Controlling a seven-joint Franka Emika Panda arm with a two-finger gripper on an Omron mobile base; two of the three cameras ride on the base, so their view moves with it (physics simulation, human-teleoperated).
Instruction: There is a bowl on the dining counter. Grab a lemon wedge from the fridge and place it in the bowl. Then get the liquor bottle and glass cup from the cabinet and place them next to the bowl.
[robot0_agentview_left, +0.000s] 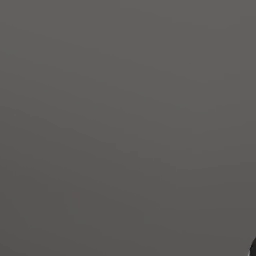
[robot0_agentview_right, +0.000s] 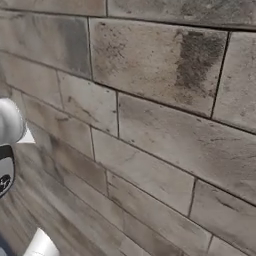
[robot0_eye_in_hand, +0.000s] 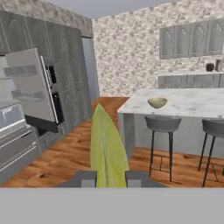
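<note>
Lemon wedge (robot0_eye_in_hand: 106, 148) sits pinched between the two dark finger tips of the gripper (robot0_eye_in_hand: 110, 178), so the robot is grasping it, with its pointy yellow-green end sticking up and away from the hand. It is held this way, I think, so it can be carried across the room and dropped into the bowl (robot0_eye_in_hand: 157, 103). That bowl rests far off on the white dining counter (robot0_eye_in_hand: 183, 101), close to the counter's near left corner and well apart from the wedge. Two stools (robot0_eye_in_hand: 161, 124) stand tucked under the counter's near edge, one right below the bowl, so the hand should come in high over the top and not low where the seats are. To the left, the fridge door (robot0_eye_in_hand: 33, 85) hangs open and swings out into the room, likely because the wedge came from there; its edge is something to stay away from. Between the fridge and the counter lies a wide stretch of bare wood floor (robot0_eye_in_hand: 70, 153), which gives good room to drive. Far on the right wall, grey cabinets (robot0_eye_in_hand: 192, 38) hang above another counter, where the bottle and cup may be waiting. In the right base view a stone wall (robot0_agentview_right: 160, 100) stands very near.
</note>
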